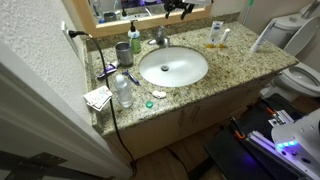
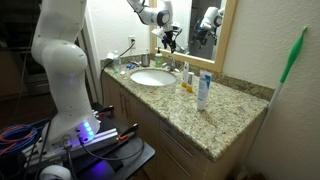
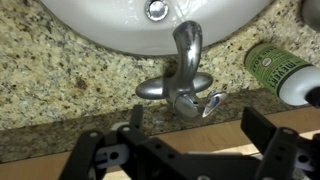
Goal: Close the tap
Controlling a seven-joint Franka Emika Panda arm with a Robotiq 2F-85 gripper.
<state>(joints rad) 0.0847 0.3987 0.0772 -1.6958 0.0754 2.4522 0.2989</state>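
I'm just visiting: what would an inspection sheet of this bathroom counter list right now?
Surface: speckled granite countertop, white oval basin set in it.
Job's things: small silvery metal tap behind the basin, untouched.
Clutter: light green pump bottle, grey cup, clear plastic bottle, white tube.
Grippers: black two-finger gripper, open, hovers over the tap, apart.
Cables: black cable running from wall outlet down the counter side.
Surroundings: wood-framed mirror, white toilet.
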